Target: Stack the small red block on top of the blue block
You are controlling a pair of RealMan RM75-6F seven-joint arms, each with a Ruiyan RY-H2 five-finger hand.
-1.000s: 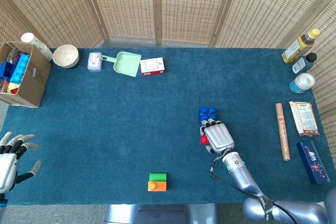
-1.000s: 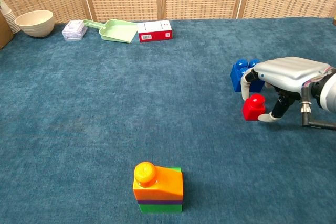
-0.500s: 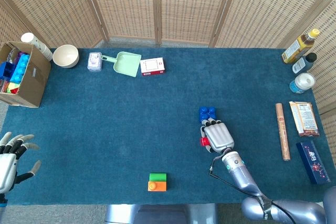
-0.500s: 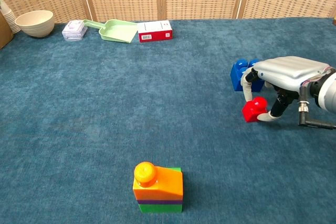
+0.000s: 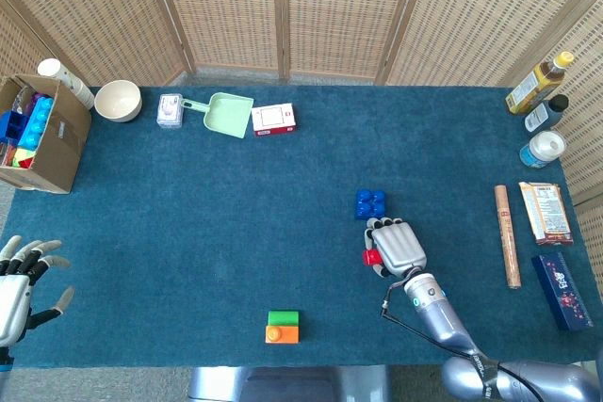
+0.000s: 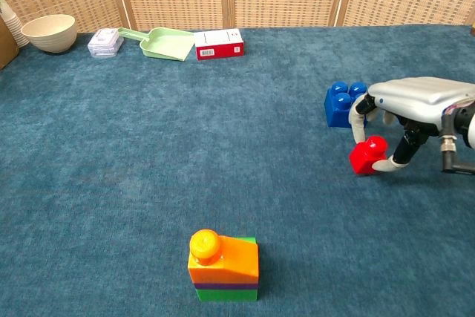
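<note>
The small red block [image 6: 368, 155] sits low over the blue carpet, pinched between a finger and the thumb of my right hand [image 6: 419, 102]. In the head view the red block [image 5: 371, 256] peeks out at the left of that hand [image 5: 400, 247]. The blue block [image 5: 370, 202] stands just beyond the fingers, apart from the hand, and the chest view shows the blue block [image 6: 341, 103] left of the red one and farther back. My left hand [image 5: 24, 284] hovers at the near left table edge, fingers spread, holding nothing.
An orange-and-green block stack [image 6: 223, 265] stands near the front centre. Along the far edge lie a bowl [image 5: 118, 100], a green dustpan [image 5: 226, 113] and a red box [image 5: 274, 119]. A cardboard box [image 5: 42, 134] is far left; bottles [image 5: 542, 115] and packets [image 5: 545, 211] are on the right.
My right hand has moved only slightly, taking the red block along. The blue block now shows fully uncovered. The left hand has not moved.
</note>
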